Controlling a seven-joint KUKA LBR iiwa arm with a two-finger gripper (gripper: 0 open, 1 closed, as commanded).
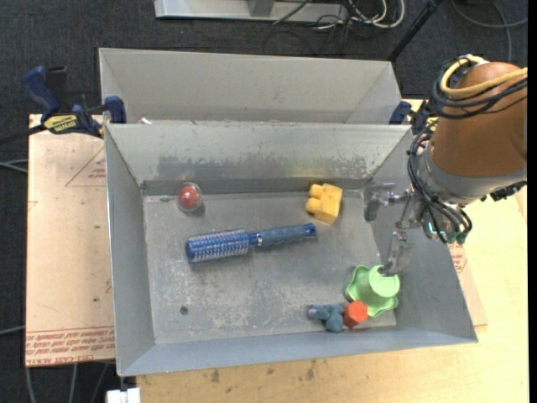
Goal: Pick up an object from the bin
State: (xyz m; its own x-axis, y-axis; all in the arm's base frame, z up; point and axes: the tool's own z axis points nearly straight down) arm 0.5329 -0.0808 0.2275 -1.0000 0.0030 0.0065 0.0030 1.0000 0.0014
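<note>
In the grey metal bin [252,154], my gripper [391,266] is over the green plastic cup [369,290] at the front-right corner.

Surroundings, noted from my station. Floor [50,23]: dark speckled carpet, seen left of and beyond my bin [252,65]. Past the bin's far wall, a flat grey metal bar [210,7] lies on the carpet, with a grey upright rising from it. Right of that is a tangle of black and pale cables [373,2]. A thin black pole [419,21] slants across the top right corner.
</note>
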